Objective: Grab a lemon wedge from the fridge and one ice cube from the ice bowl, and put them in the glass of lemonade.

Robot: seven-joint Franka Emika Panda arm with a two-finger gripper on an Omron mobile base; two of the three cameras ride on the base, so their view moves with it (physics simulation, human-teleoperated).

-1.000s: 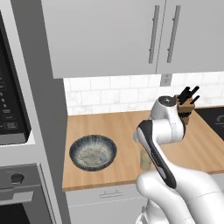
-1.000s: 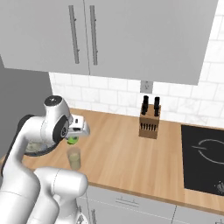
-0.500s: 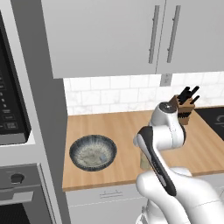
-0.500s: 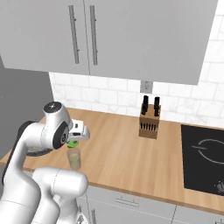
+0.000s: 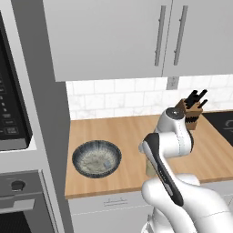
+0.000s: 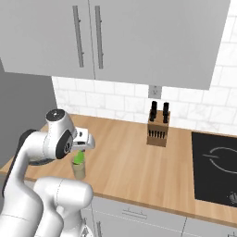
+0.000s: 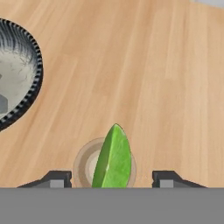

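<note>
My gripper (image 7: 113,180) hangs open just above the glass of lemonade (image 7: 85,164), a small clear tumbler on the wooden counter. The green lemon wedge (image 7: 114,158) stands on end between the spread fingers (image 7: 57,179), touching neither, over the glass mouth. From the right base view the wedge (image 6: 79,158) sits at the top of the glass (image 6: 79,171) under the gripper (image 6: 83,147). The speckled ice bowl (image 7: 37,74) lies to the left with an ice cube (image 7: 2,105) in it. In the left base view the bowl (image 5: 82,152) is left of the arm. The fridge is out of view.
A wooden knife block (image 6: 157,132) stands at the back of the counter by the tiled wall. A black cooktop (image 6: 217,166) is at the right. A black-fronted wall oven (image 5: 11,113) borders the counter on the left. Upper cabinets (image 5: 113,36) hang overhead.
The jaws have gone from shut on the lemon wedge to open, letting it go over the glass. The hand has sunk slightly toward the glass.
</note>
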